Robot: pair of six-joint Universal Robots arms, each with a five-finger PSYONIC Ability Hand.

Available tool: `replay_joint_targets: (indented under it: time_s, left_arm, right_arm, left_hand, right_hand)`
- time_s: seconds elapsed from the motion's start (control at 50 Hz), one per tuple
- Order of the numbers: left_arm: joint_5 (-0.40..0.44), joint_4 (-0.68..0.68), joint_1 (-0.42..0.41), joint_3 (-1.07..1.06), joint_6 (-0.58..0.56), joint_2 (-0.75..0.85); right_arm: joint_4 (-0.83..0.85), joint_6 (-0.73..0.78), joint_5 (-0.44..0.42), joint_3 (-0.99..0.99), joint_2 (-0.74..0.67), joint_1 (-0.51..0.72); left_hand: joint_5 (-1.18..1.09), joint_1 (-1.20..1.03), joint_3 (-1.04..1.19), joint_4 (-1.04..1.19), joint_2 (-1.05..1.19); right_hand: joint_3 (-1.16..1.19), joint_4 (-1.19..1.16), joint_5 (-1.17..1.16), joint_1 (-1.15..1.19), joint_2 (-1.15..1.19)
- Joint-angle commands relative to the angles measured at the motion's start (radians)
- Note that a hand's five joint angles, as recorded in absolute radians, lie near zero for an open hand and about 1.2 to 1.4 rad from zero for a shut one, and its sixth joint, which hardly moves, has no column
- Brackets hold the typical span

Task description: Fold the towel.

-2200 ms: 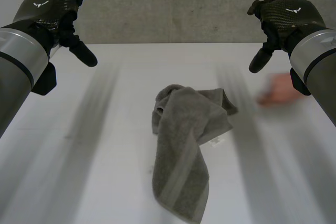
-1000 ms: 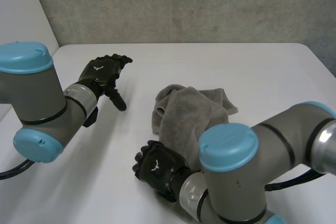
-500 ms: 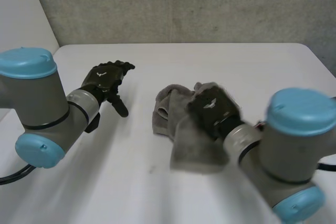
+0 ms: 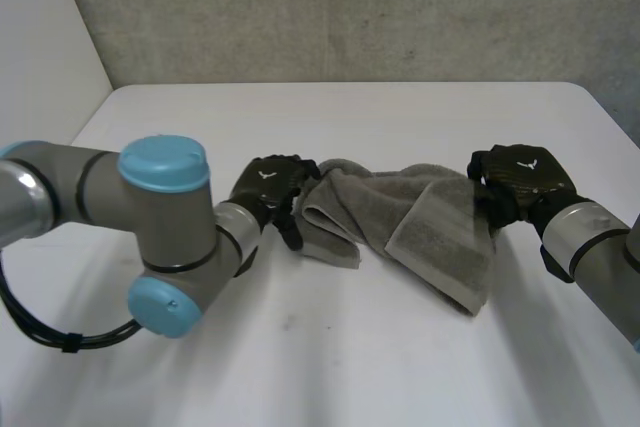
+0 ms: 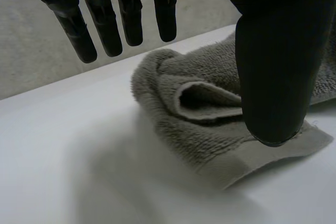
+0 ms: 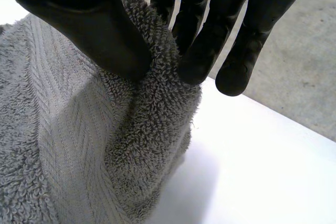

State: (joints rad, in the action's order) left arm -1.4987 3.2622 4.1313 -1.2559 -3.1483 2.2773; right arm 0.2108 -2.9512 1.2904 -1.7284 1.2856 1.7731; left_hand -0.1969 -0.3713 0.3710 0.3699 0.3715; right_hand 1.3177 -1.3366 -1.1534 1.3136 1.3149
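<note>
A grey towel [image 4: 400, 217] lies crumpled and drawn out sideways on the white table [image 4: 350, 117]. My right hand [image 4: 515, 179] is at its right end, and that end is raised off the table. In the right wrist view the thumb [image 6: 100, 30] and fingers pinch a fold of the towel [image 6: 79, 156]. My left hand [image 4: 268, 185] sits at the towel's left end. There its fingers [image 5: 105, 19] are straight and spread above the rolled edge of the towel [image 5: 194, 103], with the thumb apart from them and nothing gripped.
My left arm's elbow [image 4: 165, 247] with its light-blue caps lies over the table's left front. A grey wall [image 4: 350, 7] runs behind the table's far edge. The table's right edge [image 4: 610, 117] is just beyond my right hand.
My right hand has closed on the towel's near end and swung it up and to the right, drawing the towel out sideways. My left hand has moved right to the towel's left end.
</note>
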Motion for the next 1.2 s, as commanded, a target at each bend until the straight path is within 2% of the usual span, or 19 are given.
replay_joint_targets:
  time_s: [0.02, 0.22, 0.32, 0.42, 0.6, 0.7, 0.74, 0.76, 0.8, 0.84, 0.86, 0.92, 0.98, 1.02, 1.04, 1.08, 1.1, 1.14, 1.2]
  left_arm:
    - [-0.037, -0.006, -0.040, 0.107, 0.002, 0.073]
    - [-0.069, -0.081, -0.080, 0.320, -0.002, 0.204]
    - [-0.094, -0.145, -0.082, 0.449, -0.004, 0.291]
    - [-0.120, -0.209, -0.082, 0.591, -0.004, 0.378]
    - [-0.129, -0.223, -0.082, 0.668, -0.006, 0.423]
    - [-0.129, -0.219, -0.082, 0.696, -0.010, 0.446]
    - [-0.129, -0.219, -0.080, 0.708, -0.053, 0.456]
    - [-0.129, -0.219, -0.080, 0.708, -0.053, 0.456]
    - [-0.127, -0.220, -0.082, 0.708, -0.132, 0.458]
    - [-0.129, -0.220, -0.082, 0.707, -0.174, 0.458]
    - [-0.129, -0.223, -0.082, 0.704, -0.214, 0.450]
    - [-0.129, -0.228, -0.082, 0.698, -0.234, 0.439]
    - [-0.130, -0.253, -0.080, 0.668, -0.248, 0.352]
    - [-0.141, -0.263, -0.066, 0.597, -0.245, 0.228]
    - [-0.141, -0.263, -0.066, 0.596, -0.245, 0.228]
    - [-0.137, -0.263, -0.049, 0.508, -0.251, 0.078]
    - [-0.137, -0.263, -0.049, 0.507, -0.251, 0.077]
    - [-0.133, -0.259, -0.025, 0.429, -0.254, -0.066]
    - [-0.130, -0.259, -0.017, 0.401, -0.256, -0.128]
  right_arm:
    - [-0.001, -0.034, 0.003, -0.002, 0.000, -0.018]
    - [-0.002, -0.031, -0.006, -0.003, 0.000, -0.026]
    - [-0.002, -0.029, -0.006, 0.000, 0.000, -0.034]
    - [-0.002, -0.028, -0.005, 0.006, 0.001, -0.047]
    - [-0.002, -0.025, -0.006, 0.010, 0.001, -0.047]
    - [-0.002, -0.026, -0.003, 0.012, 0.001, -0.049]
    - [-0.004, -0.026, -0.002, 0.013, 0.001, -0.049]
    - [-0.004, -0.031, 0.000, 0.018, 0.001, -0.049]
    - [-0.004, -0.032, 0.000, 0.023, 0.001, -0.050]
    - [-0.008, -0.034, 0.001, 0.038, 0.009, -0.050]
    - [-0.008, -0.034, 0.001, 0.038, 0.009, -0.050]
    - [-0.033, -0.035, 0.003, 0.056, 0.041, -0.049]
    - [-0.074, -0.046, 0.000, 0.084, 0.090, -0.053]
    - [-0.092, -0.069, 0.000, 0.099, 0.118, -0.057]
    - [-0.099, -0.092, -0.002, 0.111, 0.136, -0.057]
    - [-0.102, -0.124, -0.005, 0.125, 0.158, -0.058]
    - [-0.102, -0.124, -0.005, 0.125, 0.158, -0.058]
    - [-0.105, -0.179, -0.006, 0.148, 0.193, -0.058]
    - [-0.105, -0.218, -0.025, 0.164, 0.231, -0.057]
  left_hand:
    - [-0.065, -0.065, 0.066, 0.067, 0.065]
    - [-0.074, -0.074, 0.074, 0.075, 0.074]
    - [-0.153, -0.153, 0.154, 0.155, 0.153]
    - [-0.332, -0.332, 0.333, 0.334, 0.332]
    - [-0.388, -0.388, 0.389, 0.390, 0.388]
    - [-0.576, -0.576, 0.576, 0.578, 0.576]
    - [-0.731, -0.731, 0.731, 0.732, 0.731]
    - [-0.732, -0.732, 0.732, 0.733, 0.732]
    - [-1.023, -1.023, 1.023, 1.024, 1.023]
    - [-1.025, -1.025, 1.025, 1.026, 1.025]
    - [-1.025, -1.025, 1.025, 1.026, 1.025]
    - [-1.025, -1.025, 1.025, 1.026, 1.025]
    - [-1.025, -1.025, 1.025, 1.026, 1.025]
    - [-1.025, -1.025, 1.025, 1.026, 1.025]
    - [-1.025, -1.025, 1.025, 1.026, 1.025]
    - [-1.025, -1.025, 1.025, 1.026, 1.025]
    - [-1.025, -1.025, 1.025, 1.026, 1.025]
    - [-1.025, -1.025, 1.025, 1.026, 1.025]
    - [-1.025, -1.025, 1.025, 1.026, 1.025]
  right_hand:
    - [0.079, -0.060, -0.068, 0.083, 0.081]
    - [0.079, -0.060, -0.068, 0.083, 0.081]
    - [0.079, -0.060, -0.068, 0.083, 0.081]
    - [0.079, -0.060, -0.068, 0.083, 0.081]
    - [0.079, -0.060, -0.068, 0.083, 0.081]
    - [0.079, -0.060, -0.068, 0.083, 0.081]
    - [0.079, -0.060, -0.068, 0.083, 0.081]
    - [0.079, -0.060, -0.068, 0.083, 0.081]
    - [0.079, -0.060, -0.068, 0.083, 0.081]
    - [0.079, -0.060, -0.068, 0.083, 0.081]
    - [0.079, -0.060, -0.068, 0.083, 0.081]
    - [0.079, -0.060, -0.068, 0.083, 0.081]
    - [0.079, -0.060, -0.068, 0.083, 0.081]
    - [0.079, -0.060, -0.068, 0.083, 0.081]
    - [0.079, -0.060, -0.068, 0.083, 0.081]
    - [0.079, -0.060, -0.068, 0.083, 0.081]
    - [0.079, -0.060, -0.068, 0.083, 0.081]
    - [0.079, -0.060, -0.068, 0.083, 0.081]
    - [0.079, -0.060, -0.068, 0.083, 0.081]
